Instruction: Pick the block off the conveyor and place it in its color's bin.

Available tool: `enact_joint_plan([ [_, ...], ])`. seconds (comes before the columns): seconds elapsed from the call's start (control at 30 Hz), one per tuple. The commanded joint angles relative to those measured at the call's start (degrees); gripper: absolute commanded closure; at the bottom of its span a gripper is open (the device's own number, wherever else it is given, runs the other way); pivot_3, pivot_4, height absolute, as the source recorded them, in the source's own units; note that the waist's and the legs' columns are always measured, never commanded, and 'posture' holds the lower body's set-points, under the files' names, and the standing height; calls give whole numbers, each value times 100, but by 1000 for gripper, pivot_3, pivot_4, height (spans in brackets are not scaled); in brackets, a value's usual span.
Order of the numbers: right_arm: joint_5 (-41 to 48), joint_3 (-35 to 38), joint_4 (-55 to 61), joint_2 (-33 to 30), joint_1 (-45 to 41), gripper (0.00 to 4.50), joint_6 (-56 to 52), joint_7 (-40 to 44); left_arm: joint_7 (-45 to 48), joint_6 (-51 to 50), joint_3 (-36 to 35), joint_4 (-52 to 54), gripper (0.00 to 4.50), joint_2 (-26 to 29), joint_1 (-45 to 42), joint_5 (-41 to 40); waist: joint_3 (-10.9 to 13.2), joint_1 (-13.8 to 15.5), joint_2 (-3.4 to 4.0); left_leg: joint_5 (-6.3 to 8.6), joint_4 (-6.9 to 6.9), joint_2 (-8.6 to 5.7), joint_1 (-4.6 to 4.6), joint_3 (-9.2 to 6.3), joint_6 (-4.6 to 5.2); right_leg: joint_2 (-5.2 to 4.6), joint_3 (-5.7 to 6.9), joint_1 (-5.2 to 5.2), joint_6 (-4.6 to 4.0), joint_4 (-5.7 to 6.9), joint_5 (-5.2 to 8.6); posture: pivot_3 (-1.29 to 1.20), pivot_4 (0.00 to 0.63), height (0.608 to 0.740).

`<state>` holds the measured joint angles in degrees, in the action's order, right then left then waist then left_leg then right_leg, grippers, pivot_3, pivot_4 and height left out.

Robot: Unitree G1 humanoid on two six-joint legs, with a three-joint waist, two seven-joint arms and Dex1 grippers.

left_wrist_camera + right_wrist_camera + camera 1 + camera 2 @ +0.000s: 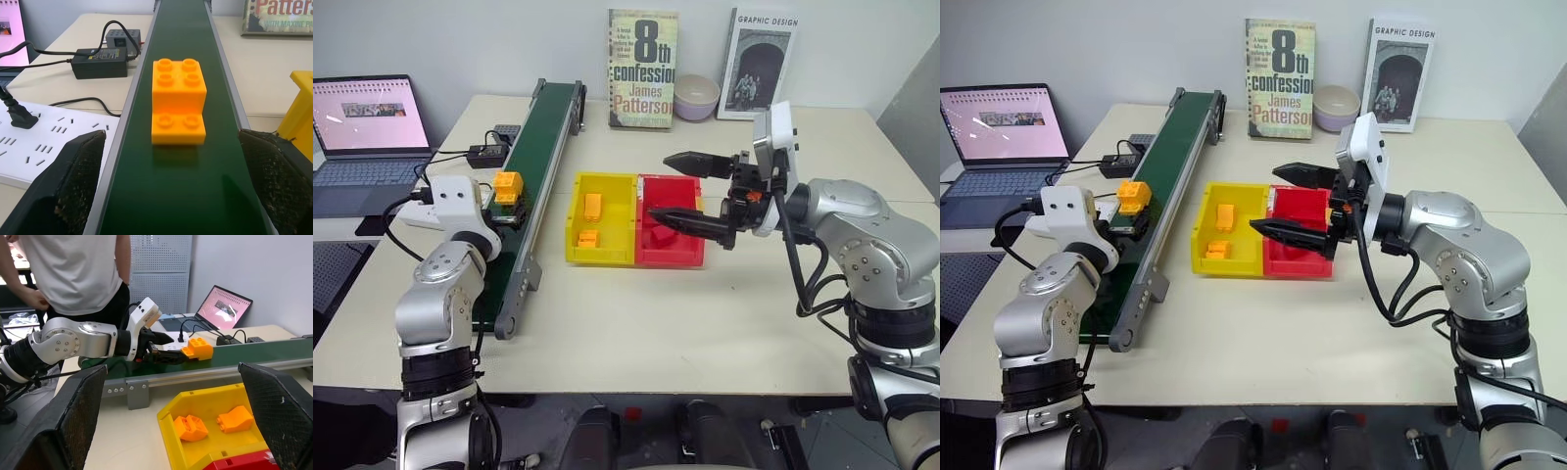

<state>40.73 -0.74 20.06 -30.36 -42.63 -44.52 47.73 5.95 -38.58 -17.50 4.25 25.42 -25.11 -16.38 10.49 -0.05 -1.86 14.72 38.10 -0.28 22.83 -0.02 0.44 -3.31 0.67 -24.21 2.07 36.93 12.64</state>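
Head views, conveyor: the conveyor [540, 166] runs from the upper middle of the frame down toward the lower left, a dark green belt between grey rails.
Head views, block: the block [508, 185] sits on the belt left of centre, orange-yellow, just ahead of the left gripper [509, 208].
Head views, left gripper: it lies low over the belt at the left, right behind the block; here the fingers are too hidden to read.
Head views, bin: the bin [625, 180] lies at centre, joined to the red tray [690, 257] on its right, with two orange pieces [591, 220] inside.
Head views, right gripper: the right gripper [675, 191] hangs over the red tray right of centre, its two black fingers spread wide, holding nothing.
Head views, background: a laptop [367, 137] at upper left; two books [642, 69] and a bowl [696, 96] along the top.
Left wrist view, block: the block [177, 100] stands at mid-frame on the belt [186, 186], studs up.
Left wrist view, fingers: the two black fingers [63, 191] sit at the lower corners, far apart, one off each side of the belt, not touching the block.
Left wrist view, surroundings: a white power strip [44, 142] at left, a black adapter [100, 61] at upper left.
Right wrist view, fingers: wide apart at the lower corners, empty.
Right wrist view, block: the block [198, 348] lies on the belt at upper centre, right at the left gripper's tips [168, 357].
Right wrist view, bin: the bin [168, 428] is at lower centre.
Right wrist view, person: a person [73, 274] in a white shirt stands at upper left.
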Motion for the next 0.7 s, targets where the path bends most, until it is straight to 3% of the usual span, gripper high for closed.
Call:
enact_joint_plan([
  [0.03,133,192,264,-91,27,0,-9,-70,6,151,8,-5,9,7,-150,77,0,1,0,0,0,0,0,0,0,0,0,0,0,0,0,0,150,740],
  [0.4,191,212,239,-204,24,0,-8,-109,-124,-314,-279,443,1902,-41,245,-89,0,-5,0,0,0,0,-1,0,0,-5,0,-1,0,0,0,0,150,740],
  [0.57,227,235,200,-247,-9,0,-16,-88,-391,-753,-527,964,2973,-127,480,-135,0,-2,0,0,-1,0,0,0,0,-8,-1,0,0,0,0,0,150,740],
  [0.7,257,215,224,-226,-9,0,-26,-121,-510,-985,-695,1308,2965,-234,538,-250,0,-1,0,0,0,-1,0,-1,0,-9,1,0,0,0,0,0,150,740],
])
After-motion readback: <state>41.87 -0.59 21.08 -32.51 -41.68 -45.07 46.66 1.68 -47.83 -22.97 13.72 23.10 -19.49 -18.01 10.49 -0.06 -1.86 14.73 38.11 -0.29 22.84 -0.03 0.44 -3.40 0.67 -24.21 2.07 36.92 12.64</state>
